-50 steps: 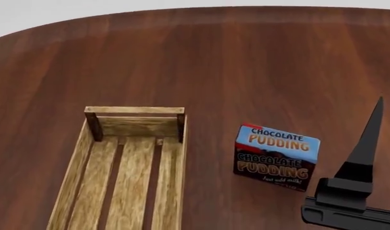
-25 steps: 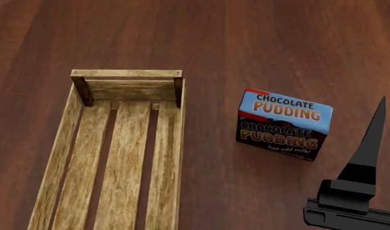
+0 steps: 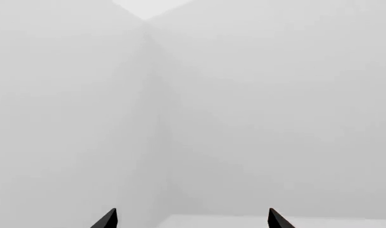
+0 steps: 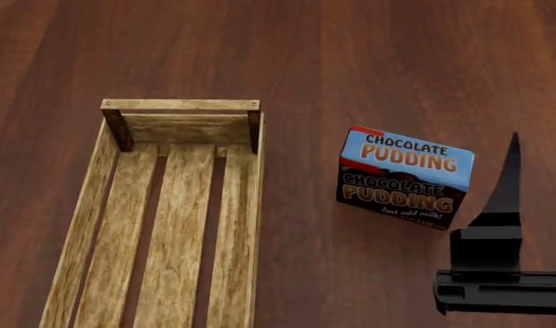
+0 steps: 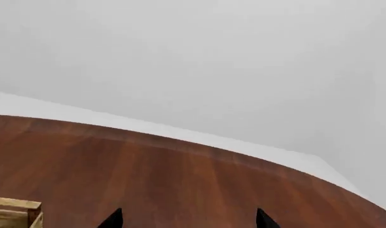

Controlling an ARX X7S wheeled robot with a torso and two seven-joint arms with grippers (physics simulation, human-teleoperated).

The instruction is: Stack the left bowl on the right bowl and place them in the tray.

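No bowl shows in any view. The tray (image 4: pixel 180 105), a long light-wood crate with a slatted bottom, lies empty at the left of the head view; one corner shows in the right wrist view (image 5: pixel 15 211). My right gripper (image 4: pixel 507 184) hovers at the lower right, just right of the pudding box, with one dark finger pointing away from me. In its wrist view its fingertips (image 5: pixel 187 219) stand wide apart with nothing between them. My left gripper (image 3: pixel 191 219) is out of the head view; its tips stand wide apart against blank grey walls.
A blue-and-brown chocolate pudding box (image 4: pixel 403 176) stands on the dark wooden table (image 4: pixel 351 55) between the tray and my right gripper. The table's curved far edge (image 5: pixel 199 142) shows in the right wrist view.
The head view tilted down a second ago, then held still. In the last half second my right gripper has shifted a little left and turned. Tray and box have not moved.
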